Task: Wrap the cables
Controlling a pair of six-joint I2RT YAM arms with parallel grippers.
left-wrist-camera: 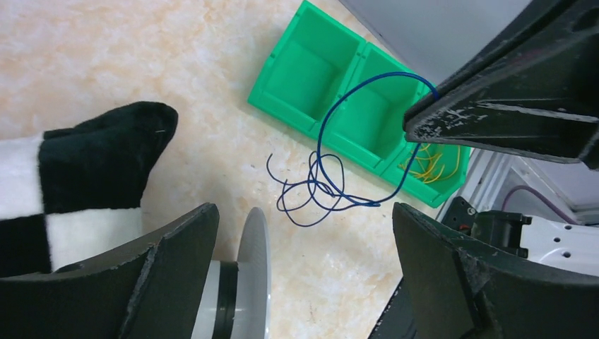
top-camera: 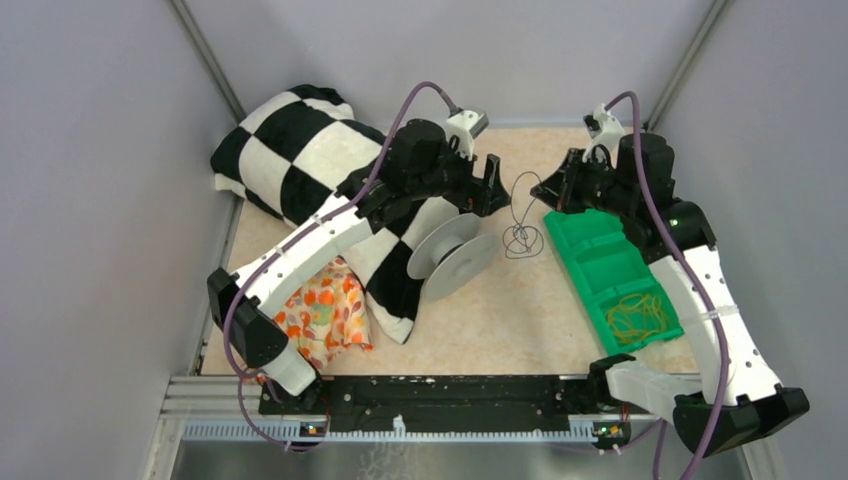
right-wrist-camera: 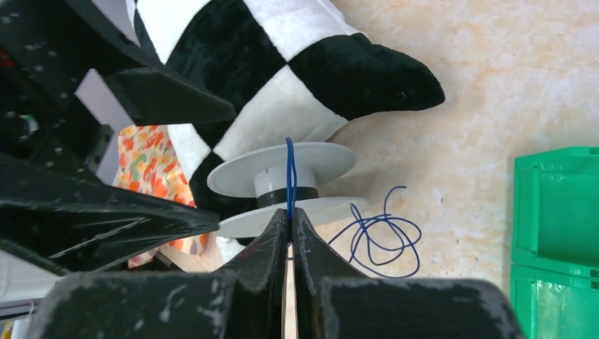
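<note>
One cable [right-wrist-camera: 289, 166] in right end effector [right-wrist-camera: 290, 214]

Spool [left-wrist-camera: 253, 275] cropped at bottom, cable [right-wrist-camera: 289, 169] end hidden between right jaws

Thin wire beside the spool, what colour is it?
Blue; the thin looping wire shows best in left wrist view.

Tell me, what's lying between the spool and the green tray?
A tangle of thin blue wire lies between the spool and the green tray, clearest in the top view.
</note>
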